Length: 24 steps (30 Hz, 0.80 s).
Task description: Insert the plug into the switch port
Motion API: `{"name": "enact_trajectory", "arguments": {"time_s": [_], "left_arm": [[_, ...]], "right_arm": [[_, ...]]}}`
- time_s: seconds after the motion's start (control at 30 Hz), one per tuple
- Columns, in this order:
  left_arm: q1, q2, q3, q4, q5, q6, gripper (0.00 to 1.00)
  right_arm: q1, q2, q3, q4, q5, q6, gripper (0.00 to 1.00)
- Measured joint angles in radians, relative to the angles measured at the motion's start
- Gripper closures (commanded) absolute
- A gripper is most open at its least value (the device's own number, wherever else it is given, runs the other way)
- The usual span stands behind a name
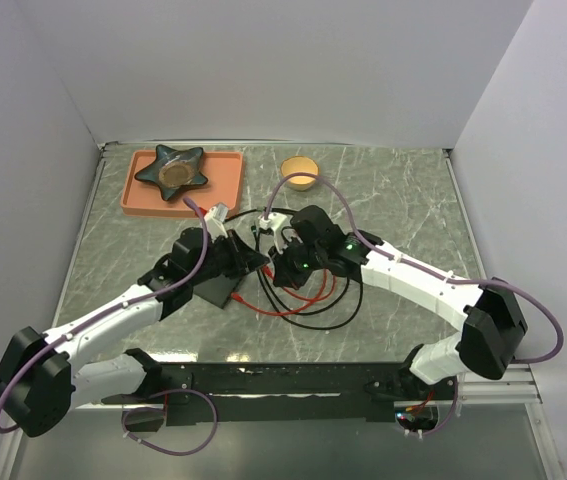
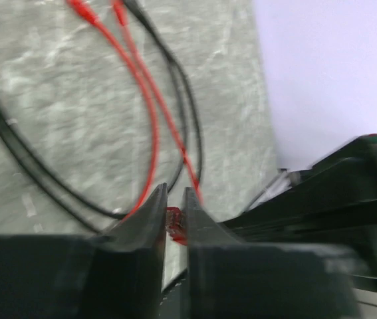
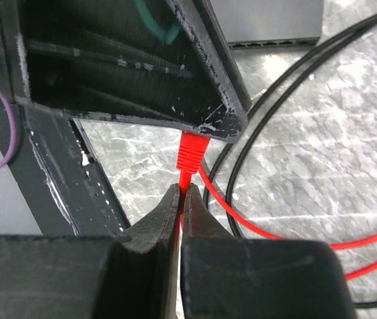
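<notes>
The red plug (image 2: 174, 224) sits pinched between my left gripper's (image 2: 175, 194) nearly closed fingers. In the right wrist view its ribbed red boot (image 3: 191, 151) sticks out from under the left gripper's finger. My right gripper (image 3: 181, 191) is shut on the red cable (image 3: 254, 226) just behind the boot. In the top view both grippers, left (image 1: 259, 258) and right (image 1: 276, 263), meet at mid-table. The black switch box (image 3: 268, 20) lies beyond them, its row of ports (image 3: 268, 44) facing them, a short gap away. It also shows in the top view (image 1: 215, 291), partly under the left arm.
The red cable loops (image 1: 298, 303) and a black cable (image 1: 328, 318) lie on the marble table in front of the grippers. A salmon tray (image 1: 225, 187) holding a dark star-shaped dish (image 1: 172, 170) and a small yellow bowl (image 1: 300, 173) stand at the back. White walls enclose the table.
</notes>
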Motion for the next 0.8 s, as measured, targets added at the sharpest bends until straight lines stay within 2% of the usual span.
{"name": "enact_trajectory", "arguments": {"time_s": [0.1,0.17,0.2,0.27,0.3,0.4,0.57,0.73,0.8], "left_arm": [[-0.019,0.008,0.023,0.019,-0.012,-0.014,0.99],[-0.029,0.008,0.024,0.020,-0.031,-0.021,0.99],[-0.032,0.008,0.024,0.022,-0.036,-0.023,0.99],[-0.043,0.007,0.024,0.025,-0.060,-0.039,0.99],[-0.050,0.006,0.024,0.024,-0.069,-0.047,0.99],[-0.074,-0.010,0.013,0.025,-0.108,-0.079,0.99],[-0.098,-0.072,-0.016,0.022,-0.169,-0.145,0.99],[-0.110,-0.106,-0.023,0.022,-0.217,-0.177,0.99],[-0.110,-0.106,-0.023,0.021,-0.227,-0.180,0.99]], "right_arm": [[0.000,-0.006,0.000,-0.001,0.014,0.003,0.99],[0.001,-0.011,-0.001,-0.001,0.024,0.005,0.84],[0.001,-0.014,-0.002,-0.001,0.028,0.012,0.73],[0.001,-0.023,-0.009,0.004,0.040,0.027,0.62],[0.002,-0.031,-0.016,0.016,0.044,0.035,0.53],[0.002,-0.061,-0.039,0.053,0.057,0.056,0.44],[0.002,-0.105,-0.063,0.122,0.075,0.091,0.45],[0.002,-0.107,-0.067,0.161,0.079,0.117,0.55],[0.004,-0.105,-0.067,0.173,0.079,0.124,0.63]]}}
